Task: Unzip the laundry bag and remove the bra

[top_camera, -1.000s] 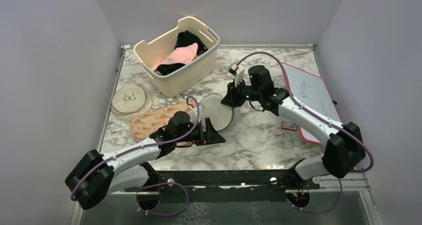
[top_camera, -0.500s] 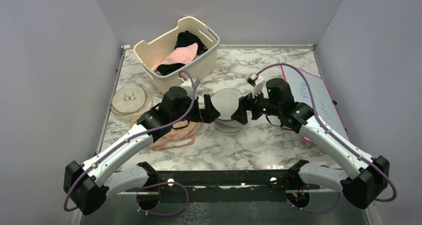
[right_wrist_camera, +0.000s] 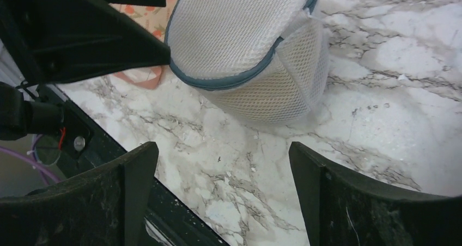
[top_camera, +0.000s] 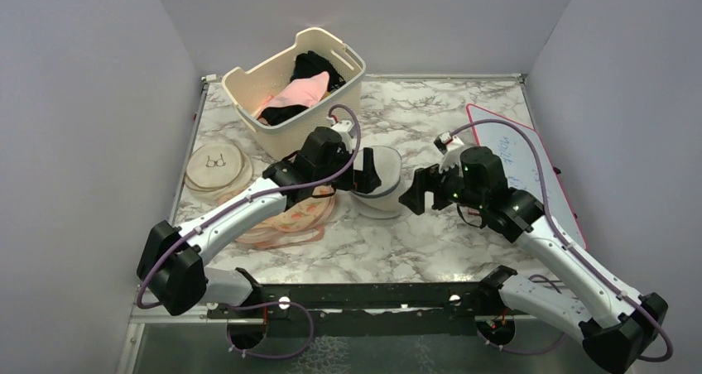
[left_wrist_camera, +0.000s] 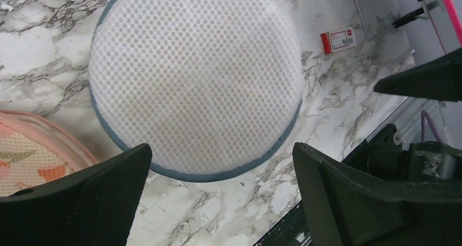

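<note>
The laundry bag (top_camera: 382,182) is a round white mesh drum with a blue-grey zip rim, standing on the marble mid-table. Its flat top (left_wrist_camera: 196,77) fills the left wrist view, and the right wrist view shows its top and side wall (right_wrist_camera: 272,88). My left gripper (top_camera: 370,178) hovers over the bag's left part, open, with the near rim between its spread fingers (left_wrist_camera: 220,159) and nothing held. My right gripper (top_camera: 416,194) is just right of the bag, open and empty above bare marble (right_wrist_camera: 223,153). The bra is hidden.
A cream basket (top_camera: 306,130) with pink and black clothes stands behind the bag. A flat peach patterned pouch (top_camera: 286,221) lies under my left arm, and a cream disc with a bra drawing (top_camera: 217,165) lies at the left. A pink-rimmed whiteboard (top_camera: 517,155) and a small red card (left_wrist_camera: 339,40) lie to the right.
My left gripper swung from the near side up and over the bag. My right gripper drew back from the bag's rim to its right side. Both jaws opened wider.
</note>
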You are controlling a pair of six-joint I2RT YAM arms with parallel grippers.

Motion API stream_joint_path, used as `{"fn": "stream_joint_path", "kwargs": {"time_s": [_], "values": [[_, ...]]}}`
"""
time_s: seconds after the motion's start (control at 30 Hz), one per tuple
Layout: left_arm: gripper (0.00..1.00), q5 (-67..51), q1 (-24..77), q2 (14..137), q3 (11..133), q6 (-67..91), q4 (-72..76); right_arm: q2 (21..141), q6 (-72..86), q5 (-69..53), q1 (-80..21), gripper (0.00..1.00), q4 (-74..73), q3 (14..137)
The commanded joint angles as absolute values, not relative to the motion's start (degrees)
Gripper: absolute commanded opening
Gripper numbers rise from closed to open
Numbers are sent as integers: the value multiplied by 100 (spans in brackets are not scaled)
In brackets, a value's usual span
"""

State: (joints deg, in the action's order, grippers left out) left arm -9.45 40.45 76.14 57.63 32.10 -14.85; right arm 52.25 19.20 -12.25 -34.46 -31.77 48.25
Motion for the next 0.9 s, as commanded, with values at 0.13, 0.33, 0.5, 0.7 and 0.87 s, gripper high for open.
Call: {"fn": "stream_joint_path", "kwargs": {"time_s": [0.13, 0.33, 0.5, 0.7, 0.87], "values": [[90, 209, 4869, 7892, 6805, 2439, -2039, 4341, 1861, -47, -3480, 86, -3234, 5145], [90, 1160, 5598, 8774, 7788, 2177, -2467, 3622, 1804, 250, -3480, 86, -3520, 5356], [89, 2112, 5914, 9411, 8418, 2148, -2839, 3288, 1745, 473, -3479, 86, -3851, 5458], [63, 2223, 5923, 9973, 8680, 2206, -2976, 3026, 1748, 414, -3480, 86, -3892, 5402], [40, 2415, 5923, 10297, 8827, 2185, -2983, 3048, 1811, 290, -3480, 86, -3670, 5369]]}}
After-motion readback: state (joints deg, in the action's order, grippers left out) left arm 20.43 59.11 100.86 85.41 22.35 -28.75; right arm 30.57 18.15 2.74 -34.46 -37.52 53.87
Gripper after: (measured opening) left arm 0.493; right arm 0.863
